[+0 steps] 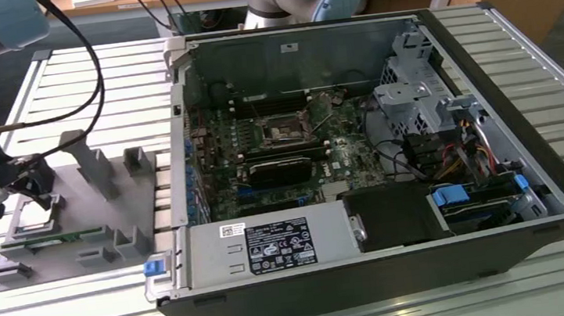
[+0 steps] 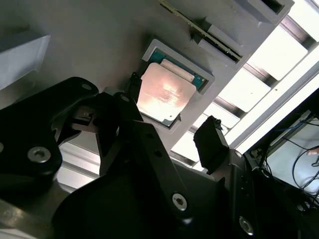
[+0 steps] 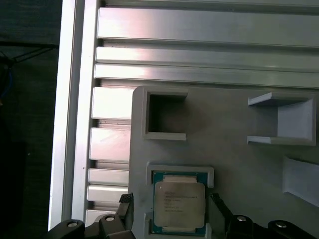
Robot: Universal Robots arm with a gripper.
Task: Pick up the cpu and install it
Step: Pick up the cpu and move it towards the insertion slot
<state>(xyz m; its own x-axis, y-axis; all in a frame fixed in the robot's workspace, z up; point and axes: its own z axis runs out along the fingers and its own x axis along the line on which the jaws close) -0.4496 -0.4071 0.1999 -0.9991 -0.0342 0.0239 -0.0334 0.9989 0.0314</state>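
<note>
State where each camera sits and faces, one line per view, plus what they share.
Exterior view: off the arm, high, looking down at the open computer case and grey tray; the gripper hangs over the tray.
First wrist view: on the arm, facing straight down at the cpu in its tray pocket; fingertips flank it.
Second wrist view: on the arm, angled along the open gripper onto the cpu.
Shared: both wrist views show the cpu between the fingers.
</note>
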